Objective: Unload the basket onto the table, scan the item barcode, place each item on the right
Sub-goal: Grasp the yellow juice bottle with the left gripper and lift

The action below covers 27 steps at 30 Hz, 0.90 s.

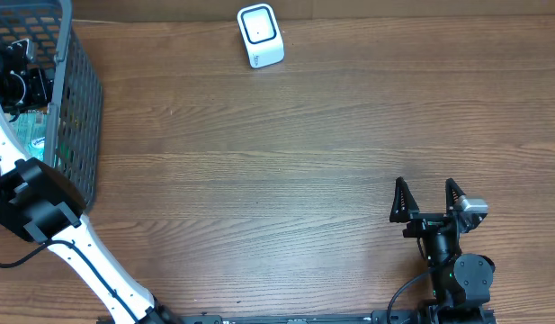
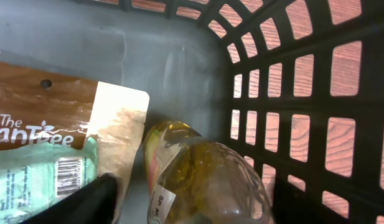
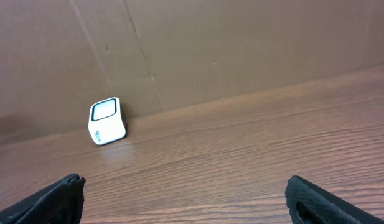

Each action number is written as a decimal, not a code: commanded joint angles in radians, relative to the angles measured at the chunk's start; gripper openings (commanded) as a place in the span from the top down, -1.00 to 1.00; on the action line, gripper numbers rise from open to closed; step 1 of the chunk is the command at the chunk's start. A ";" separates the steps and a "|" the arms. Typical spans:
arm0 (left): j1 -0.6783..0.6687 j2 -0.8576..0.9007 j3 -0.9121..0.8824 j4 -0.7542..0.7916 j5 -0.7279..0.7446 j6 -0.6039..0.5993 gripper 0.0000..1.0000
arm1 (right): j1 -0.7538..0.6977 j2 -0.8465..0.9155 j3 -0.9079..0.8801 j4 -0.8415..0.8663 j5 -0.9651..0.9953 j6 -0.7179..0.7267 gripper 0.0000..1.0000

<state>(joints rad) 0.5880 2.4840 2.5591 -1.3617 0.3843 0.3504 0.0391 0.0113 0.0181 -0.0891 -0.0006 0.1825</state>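
Basket [image 2: 148, 43] holds clear bottle [image 2: 204, 174] beside brown pkg [image 2: 48, 112] & green pkt [image 2: 30, 177].

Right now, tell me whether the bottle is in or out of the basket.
In: the bottle rests on the basket floor, with the lattice wall right beside it.

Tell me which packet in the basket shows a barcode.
The green packet, lying over the brown packet; only it shows a barcode.

Left gripper [image 1: 25, 88] angled down at far left, right gripper [image 1: 427, 198] jaws spread wide
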 commanded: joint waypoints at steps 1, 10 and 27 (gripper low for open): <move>-0.013 0.011 0.006 0.000 0.002 0.005 -0.94 | -0.004 -0.008 -0.010 0.005 -0.002 -0.004 -1.00; -0.013 0.011 0.006 -0.001 0.032 0.005 -1.00 | -0.004 -0.008 -0.010 0.005 -0.002 -0.004 -1.00; -0.013 0.005 0.018 0.004 0.027 -0.037 0.31 | -0.004 -0.008 -0.010 0.005 -0.002 -0.005 -1.00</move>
<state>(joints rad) 0.5819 2.4836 2.5591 -1.3540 0.3931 0.3332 0.0391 0.0109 0.0177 -0.0895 -0.0002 0.1825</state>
